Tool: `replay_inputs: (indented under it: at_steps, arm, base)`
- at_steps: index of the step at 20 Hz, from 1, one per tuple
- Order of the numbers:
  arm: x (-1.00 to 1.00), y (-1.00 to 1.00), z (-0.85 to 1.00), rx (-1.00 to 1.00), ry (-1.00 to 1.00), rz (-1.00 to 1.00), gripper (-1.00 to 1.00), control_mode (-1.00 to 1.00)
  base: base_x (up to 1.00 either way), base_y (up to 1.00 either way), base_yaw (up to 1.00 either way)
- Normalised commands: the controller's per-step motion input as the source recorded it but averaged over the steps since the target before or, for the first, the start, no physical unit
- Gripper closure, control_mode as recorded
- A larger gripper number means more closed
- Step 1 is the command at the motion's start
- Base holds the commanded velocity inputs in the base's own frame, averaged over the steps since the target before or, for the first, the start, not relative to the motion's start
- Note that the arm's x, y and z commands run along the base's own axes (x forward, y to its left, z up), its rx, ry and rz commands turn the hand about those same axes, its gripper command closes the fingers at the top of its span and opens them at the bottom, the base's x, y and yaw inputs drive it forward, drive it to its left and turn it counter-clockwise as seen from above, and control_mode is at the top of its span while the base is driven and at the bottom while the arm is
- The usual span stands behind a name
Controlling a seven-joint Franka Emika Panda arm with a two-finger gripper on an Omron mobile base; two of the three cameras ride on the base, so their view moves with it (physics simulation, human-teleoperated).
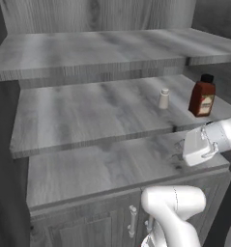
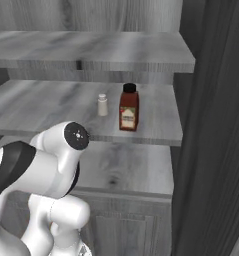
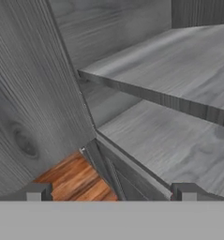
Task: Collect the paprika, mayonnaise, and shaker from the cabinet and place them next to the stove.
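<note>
Grey cabinet [image 1: 88,116]: 1 paprika [image 1: 202,96], 1 shaker [image 1: 164,99], middle shelf.

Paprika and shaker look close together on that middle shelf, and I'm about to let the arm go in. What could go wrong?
1. The shaker stands just beside the paprika; the wide-open pincer could topple it.
2. The paprika sits near the shelf's front edge and may be pushed off.
3. The upper shelf overhangs, so the arm could clip it.
</note>
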Motion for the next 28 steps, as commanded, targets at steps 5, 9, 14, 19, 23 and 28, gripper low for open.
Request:
replay_inputs:
  at_steps: [5,9,14,19,23,28]
  arm:
    - [0.12,-0.23,0.22,0.00,0.00,-0.11,-1.00,-1.00]
    - [0.01,-0.40,0.26,0.00,0.00,-0.22,-1.00,-1.00]
    - [0.00,-0.23,0.24,0.00,0.00,-0.33,-1.00,-1.00]
    - [0.05,-0.03,0.10,0.00,0.00,-0.46,-1.00,-1.00]
    - [0.11,-0.21,0.00,-0.01,0.00,-0.47,-1.00,-1.00]
    - [0.28,-0.62,0.00,-0.06,0.00,-0.28,-1.00,-1.00]
  base:
    - [0.00,0.00,0.00]
    - [0.00,0.00,0.00]
    - [0.00,0.00,0.00]
    - [0.00,0.00,0.00]
    - [0.00,0.00,0.00]
    - [0.00,0.00,0.00]
